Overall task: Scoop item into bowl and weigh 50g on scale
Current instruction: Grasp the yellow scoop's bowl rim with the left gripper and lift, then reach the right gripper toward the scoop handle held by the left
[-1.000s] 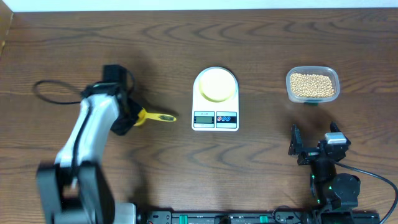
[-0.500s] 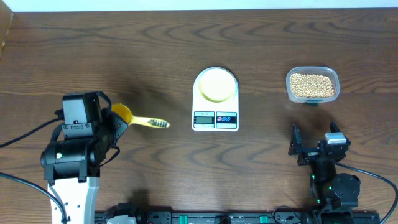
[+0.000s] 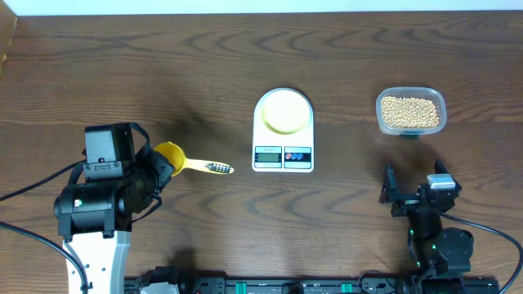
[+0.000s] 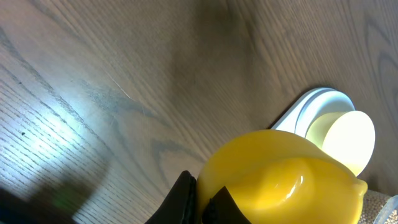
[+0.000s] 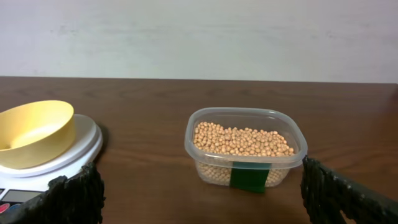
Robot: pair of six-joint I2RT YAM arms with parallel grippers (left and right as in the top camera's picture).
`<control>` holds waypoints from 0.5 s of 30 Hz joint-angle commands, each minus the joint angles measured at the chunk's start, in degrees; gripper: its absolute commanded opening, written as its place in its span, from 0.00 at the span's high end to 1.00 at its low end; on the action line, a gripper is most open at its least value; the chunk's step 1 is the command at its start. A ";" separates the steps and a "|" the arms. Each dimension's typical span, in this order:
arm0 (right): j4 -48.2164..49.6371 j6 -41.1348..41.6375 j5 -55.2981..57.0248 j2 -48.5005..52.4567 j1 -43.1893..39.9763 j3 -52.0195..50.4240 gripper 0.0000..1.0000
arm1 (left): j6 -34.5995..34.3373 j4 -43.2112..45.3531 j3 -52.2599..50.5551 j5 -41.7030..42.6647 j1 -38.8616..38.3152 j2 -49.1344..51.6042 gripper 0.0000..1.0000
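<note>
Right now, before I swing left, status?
Left gripper shut on scoop. Right gripper open, near tub. Bowl empty on scale; beans in tub. Scale sits between scoop and tub.

The left claw [image 3: 158, 166] holds a scoop [image 3: 172, 153], with the handle reaching to the claw's right. Further right and slightly ahead, the scale [image 3: 283, 157] lies on the table [image 3: 245, 49], with the bowl [image 3: 284, 110] on its platform. Straight ahead of the right claw [image 3: 414, 184] stands a tub [image 3: 379, 110] with beans [image 3: 411, 113] in it. The scale lies ahead and to this claw's left.
</note>
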 commanded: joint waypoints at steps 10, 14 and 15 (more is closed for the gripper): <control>1.75 64.74 -31.87 0.31 0.44 -0.22 0.01 | -0.48 -0.96 0.70 0.72 0.02 2.71 0.93; 1.57 71.95 -37.86 0.31 0.44 -0.22 0.01 | -0.50 -0.98 0.68 0.72 0.00 3.91 0.93; 1.55 71.01 -37.42 0.31 0.44 -0.22 0.01 | -0.48 -0.98 0.68 0.72 0.00 4.20 0.93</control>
